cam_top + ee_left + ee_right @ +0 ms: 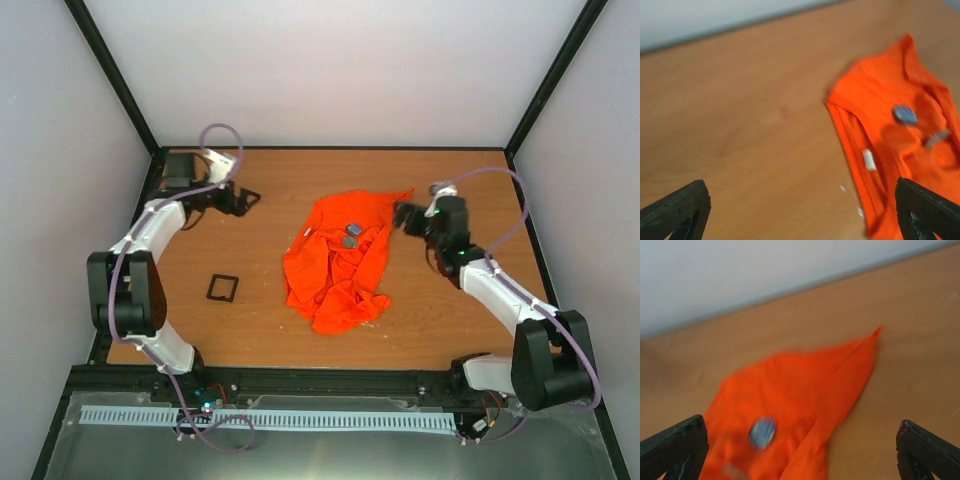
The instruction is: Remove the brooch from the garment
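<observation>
The orange garment [340,265] lies crumpled at the middle of the table. Two small grey-blue round brooches sit on its upper part, one [355,228] above the other [349,241]. My left gripper [243,200] is open and empty at the far left, well clear of the garment. Its view shows the garment [900,140] with a brooch [904,114] and a second grey piece [937,137]. My right gripper [405,215] is open and empty just right of the garment's upper corner. Its blurred view shows the garment [800,405] and one brooch [762,432].
A small black square frame [222,288] lies on the table left of the garment. The black body of my left gripper is at the far left corner. Pale walls with black posts enclose the table.
</observation>
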`<state>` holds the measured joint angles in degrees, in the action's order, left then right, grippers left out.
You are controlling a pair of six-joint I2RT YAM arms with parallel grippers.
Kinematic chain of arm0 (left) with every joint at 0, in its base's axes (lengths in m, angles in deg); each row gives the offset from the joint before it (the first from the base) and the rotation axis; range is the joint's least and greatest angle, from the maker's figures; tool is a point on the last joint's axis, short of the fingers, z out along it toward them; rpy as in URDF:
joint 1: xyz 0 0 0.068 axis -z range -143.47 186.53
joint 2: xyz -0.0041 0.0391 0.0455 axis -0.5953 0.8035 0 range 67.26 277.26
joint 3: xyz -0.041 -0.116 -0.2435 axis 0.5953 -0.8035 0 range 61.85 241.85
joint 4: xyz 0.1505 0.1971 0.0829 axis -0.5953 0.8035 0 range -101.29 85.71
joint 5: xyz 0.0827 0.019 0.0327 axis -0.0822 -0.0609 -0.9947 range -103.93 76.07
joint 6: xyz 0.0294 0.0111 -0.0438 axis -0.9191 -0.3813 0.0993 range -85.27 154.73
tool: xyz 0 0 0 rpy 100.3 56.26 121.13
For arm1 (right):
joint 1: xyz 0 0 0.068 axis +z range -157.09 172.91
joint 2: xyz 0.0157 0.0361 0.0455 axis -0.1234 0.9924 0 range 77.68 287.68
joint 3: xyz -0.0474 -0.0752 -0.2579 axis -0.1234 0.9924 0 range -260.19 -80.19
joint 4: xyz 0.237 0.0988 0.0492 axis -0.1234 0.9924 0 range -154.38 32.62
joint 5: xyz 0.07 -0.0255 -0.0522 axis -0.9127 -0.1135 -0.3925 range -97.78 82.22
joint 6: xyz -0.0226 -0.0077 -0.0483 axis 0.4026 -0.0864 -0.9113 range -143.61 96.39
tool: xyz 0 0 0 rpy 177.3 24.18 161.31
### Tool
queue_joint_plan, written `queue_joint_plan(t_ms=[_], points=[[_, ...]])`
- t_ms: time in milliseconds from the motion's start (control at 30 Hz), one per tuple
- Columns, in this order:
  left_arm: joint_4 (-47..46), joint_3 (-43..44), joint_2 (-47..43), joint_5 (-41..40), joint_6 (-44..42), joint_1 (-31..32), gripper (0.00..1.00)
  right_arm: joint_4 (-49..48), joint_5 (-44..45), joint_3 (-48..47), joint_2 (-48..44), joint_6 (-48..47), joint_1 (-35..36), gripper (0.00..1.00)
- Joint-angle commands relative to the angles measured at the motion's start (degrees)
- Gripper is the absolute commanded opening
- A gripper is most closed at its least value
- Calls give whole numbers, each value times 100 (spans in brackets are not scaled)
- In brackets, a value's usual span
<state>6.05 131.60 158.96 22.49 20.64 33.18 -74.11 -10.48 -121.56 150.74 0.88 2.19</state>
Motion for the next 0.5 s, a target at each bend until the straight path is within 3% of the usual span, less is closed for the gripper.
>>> queue_joint_plan(t_ms=[0, 233, 467], points=[[880, 17, 454, 30, -484, 638, 100, 1571, 784, 229, -123, -43, 1039, 100], [819, -22, 790, -116, -576, 1401, 100, 2388, 1753, 344, 188, 319, 2216, 82], [545, -302, 1134, -668, -787, 2210, 100, 2102, 1257, 388, 823, 508, 2542, 72]])
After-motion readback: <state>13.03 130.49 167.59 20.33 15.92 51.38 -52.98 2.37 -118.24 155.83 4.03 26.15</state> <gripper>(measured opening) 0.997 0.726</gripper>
